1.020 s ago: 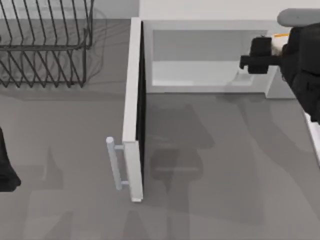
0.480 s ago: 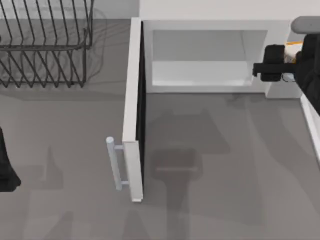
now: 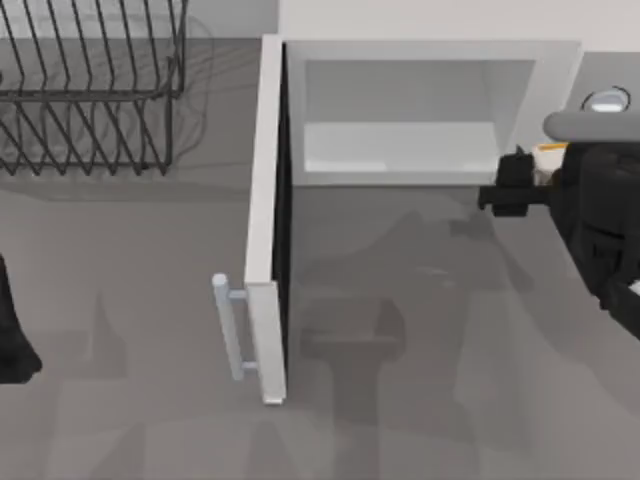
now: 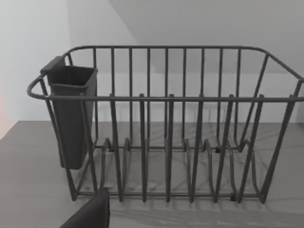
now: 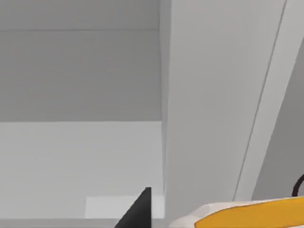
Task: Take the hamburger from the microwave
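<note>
- The right claw (image 3: 512, 188) stood at the right side of the top view, just in front of the microwave (image 3: 420, 110), level with the lower right corner of its opening.
- Its dark fingers were closed on the hamburger (image 3: 551, 152), of which a cream and orange-yellow sliver showed just behind the fingertips, against the arm's black body.
- In the right wrist view the hamburger (image 5: 247, 214) appeared as a whitish lump with an orange-yellow band, close beside one dark fingertip (image 5: 137, 211).
- The hamburger was outside the cavity, held above the tabletop (image 3: 450, 330) and clear of the cavity floor.
- Beyond the claw, the pale cavity lay open; its right wall stood just beside the claw.
- One round dial (image 3: 605, 100) on the grey panel showed just behind the right arm.
- Well to the claw's left, the white door (image 3: 265, 220) stood swung out toward the front, edge-on, with its bar handle (image 3: 228, 325) on the outer face near the door's free end.
- Farther left, near the back of the tabletop, stood a dark wire dish rack (image 3: 90, 90); the left wrist view showed the rack (image 4: 166, 128) with a dark cup (image 4: 71, 114) hung at one end.
- The left arm (image 3: 12, 330) was parked at the left edge of the top view, far from the claw; whether its claw was open or closed I cannot tell.
</note>
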### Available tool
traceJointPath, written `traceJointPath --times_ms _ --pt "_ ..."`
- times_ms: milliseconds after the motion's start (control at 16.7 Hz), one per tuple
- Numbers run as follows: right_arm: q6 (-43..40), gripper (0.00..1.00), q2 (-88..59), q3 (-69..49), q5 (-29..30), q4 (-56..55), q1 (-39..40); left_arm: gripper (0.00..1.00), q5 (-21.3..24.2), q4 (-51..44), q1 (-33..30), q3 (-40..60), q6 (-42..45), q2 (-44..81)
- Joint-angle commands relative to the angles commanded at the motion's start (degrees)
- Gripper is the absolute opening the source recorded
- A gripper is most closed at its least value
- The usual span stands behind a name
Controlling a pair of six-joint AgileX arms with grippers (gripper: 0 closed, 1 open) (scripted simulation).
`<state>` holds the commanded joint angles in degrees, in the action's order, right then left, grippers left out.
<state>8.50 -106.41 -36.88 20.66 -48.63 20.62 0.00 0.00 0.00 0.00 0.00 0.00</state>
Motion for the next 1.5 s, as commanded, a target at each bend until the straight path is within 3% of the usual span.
traceJointPath --times_ms 300,600,1380,1500 --pt "-0.1 0.00 -9.7 4.1 -0.1 -13.4 -0.3 1.00 0.0 0.0 0.0 0.0 0.0 0.0" --pt "-0.1 0.00 -10.7 4.5 -0.1 -14.5 -0.3 1.00 0.0 0.0 0.0 0.0 0.0 0.0" --pt "-0.1 0.98 -10.7 4.5 -0.1 -14.5 -0.3 1.00 0.0 0.0 0.0 0.0 0.0 0.0" --pt "-0.1 1.00 -10.7 4.5 -0.1 -14.5 -0.3 1.00 0.0 0.0 0.0 0.0 0.0 0.0"
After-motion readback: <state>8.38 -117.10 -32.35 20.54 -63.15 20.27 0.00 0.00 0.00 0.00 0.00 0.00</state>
